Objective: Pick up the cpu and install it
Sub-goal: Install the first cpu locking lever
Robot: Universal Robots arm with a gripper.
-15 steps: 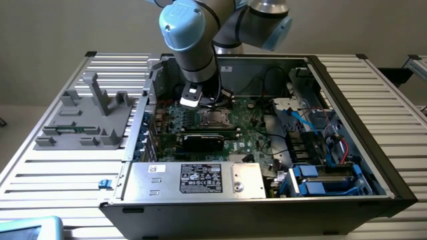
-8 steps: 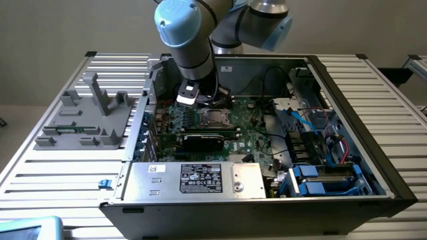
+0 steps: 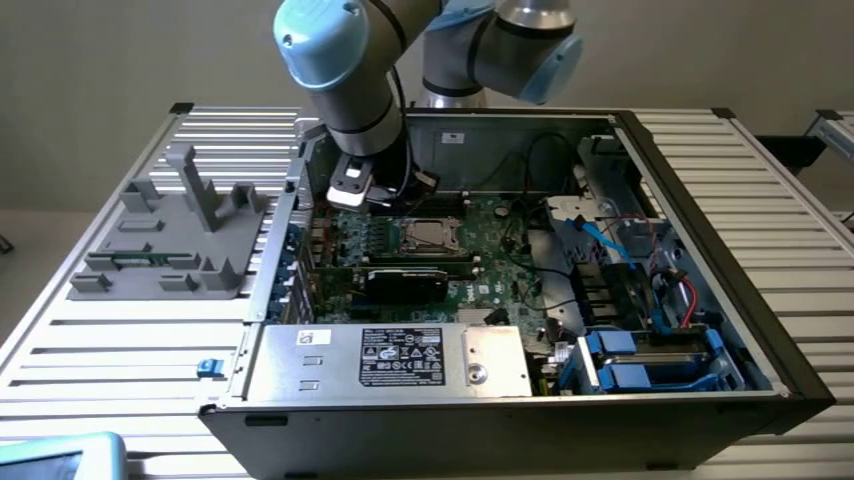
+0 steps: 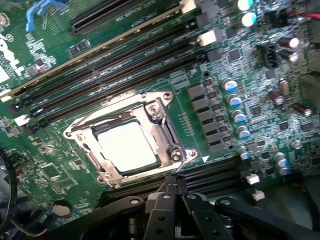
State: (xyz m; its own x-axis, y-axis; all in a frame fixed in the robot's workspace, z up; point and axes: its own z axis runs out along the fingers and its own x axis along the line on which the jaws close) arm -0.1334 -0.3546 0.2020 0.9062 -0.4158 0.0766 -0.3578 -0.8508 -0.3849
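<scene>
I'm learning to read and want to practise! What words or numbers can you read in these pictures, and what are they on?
No text here can be read for sure.
Black label on the silver power supply box: print too small to read.
Small white sticker on the case's back wall: too small.
White lettering on the green motherboard: blurred.
The cpu in its socket: plain shiny top, no writing visible.

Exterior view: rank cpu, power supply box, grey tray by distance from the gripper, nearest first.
From the gripper:
1. cpu, in the socket just beside it.
2. grey tray, outside the case on the exterior view's left.
3. power supply box, at the case's near edge.
</scene>
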